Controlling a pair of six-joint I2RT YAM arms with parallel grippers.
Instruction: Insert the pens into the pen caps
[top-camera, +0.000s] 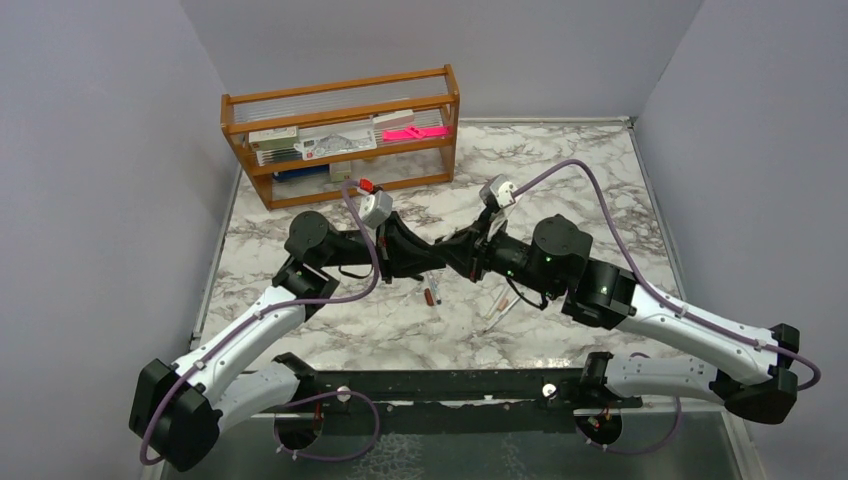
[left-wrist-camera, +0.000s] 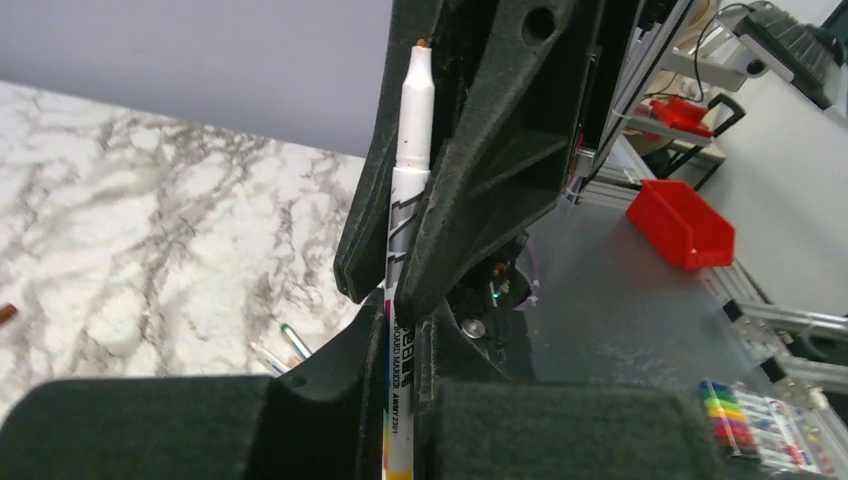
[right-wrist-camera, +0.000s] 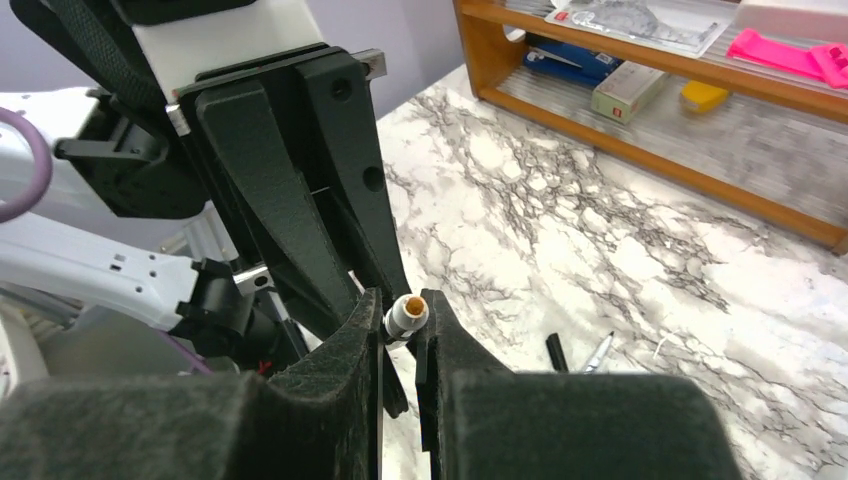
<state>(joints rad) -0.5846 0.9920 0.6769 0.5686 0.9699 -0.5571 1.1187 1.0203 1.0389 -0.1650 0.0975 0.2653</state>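
Uncapped whiteboard marker (left-wrist-camera: 412, 130), clamped midair by right claw while left claw (left-wrist-camera: 398, 335) closes on it; right grip is best released only once left is judged firm.

Two robot arms meet nose to nose above a marbled tabletop (top-camera: 570, 180), the left fingers (top-camera: 432, 262) crossing the right fingers (top-camera: 470, 250). Loose pens (top-camera: 497, 308) lie just below them; a wooden rack (top-camera: 340, 100) of stationery stands behind.
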